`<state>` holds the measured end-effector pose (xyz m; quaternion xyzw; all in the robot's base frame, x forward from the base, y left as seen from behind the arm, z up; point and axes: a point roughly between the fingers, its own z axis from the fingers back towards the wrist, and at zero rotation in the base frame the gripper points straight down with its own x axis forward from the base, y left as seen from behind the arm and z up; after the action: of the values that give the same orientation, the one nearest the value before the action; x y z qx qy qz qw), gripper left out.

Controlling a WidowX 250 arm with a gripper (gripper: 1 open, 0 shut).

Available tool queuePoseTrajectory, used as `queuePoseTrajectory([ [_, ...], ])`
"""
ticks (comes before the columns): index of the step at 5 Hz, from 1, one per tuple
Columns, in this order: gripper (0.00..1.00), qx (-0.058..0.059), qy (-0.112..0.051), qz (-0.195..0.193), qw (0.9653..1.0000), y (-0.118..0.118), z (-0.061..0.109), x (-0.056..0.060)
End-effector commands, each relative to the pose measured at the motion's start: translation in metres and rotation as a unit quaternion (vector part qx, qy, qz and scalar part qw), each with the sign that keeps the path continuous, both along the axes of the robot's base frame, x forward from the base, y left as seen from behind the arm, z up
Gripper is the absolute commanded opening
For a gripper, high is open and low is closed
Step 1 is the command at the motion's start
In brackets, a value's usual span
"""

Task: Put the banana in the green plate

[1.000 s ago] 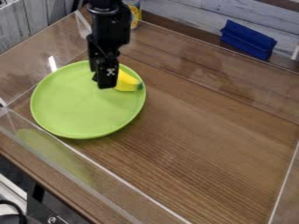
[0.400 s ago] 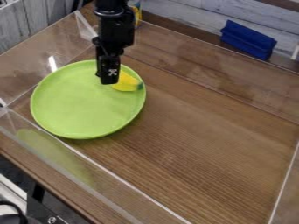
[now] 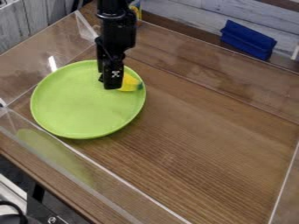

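Note:
The green plate (image 3: 70, 109) lies on the left of the wooden table. The small yellow banana (image 3: 129, 85) rests inside it, near the plate's upper right rim. My black gripper (image 3: 111, 80) points straight down over the banana's left end and hides part of it. Its fingers (image 3: 105, 77) stand apart, low over the plate, with the banana's end between or just behind them. I cannot tell whether they touch the banana. The banana lies on the plate and is not lifted.
A blue box (image 3: 247, 38) sits at the back right by the wall. A yellow object (image 3: 135, 12) shows behind the arm at the back. Clear plastic walls (image 3: 70, 166) fence the table's front and left edges. Bare wood spreads to the right of the plate.
The gripper has shifted slightly right and lower, closer onto the banana's left end. The banana and the plate stay where they were.

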<state>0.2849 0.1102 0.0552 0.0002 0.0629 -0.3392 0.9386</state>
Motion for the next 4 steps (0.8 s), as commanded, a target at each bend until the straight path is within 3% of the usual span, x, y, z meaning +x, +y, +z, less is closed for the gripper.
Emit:
queuePoseTrajectory([
  [1, 1.0, 0.009, -0.025, 0.021, 0.9994, 0.002, 0.011, 0.01],
  [3, 1.0, 0.008, -0.028, 0.042, 0.9987, 0.016, 0.017, 0.034],
  [4, 0.0, 0.007, -0.029, 0.023, 0.9993, 0.011, 0.01, 0.027],
])
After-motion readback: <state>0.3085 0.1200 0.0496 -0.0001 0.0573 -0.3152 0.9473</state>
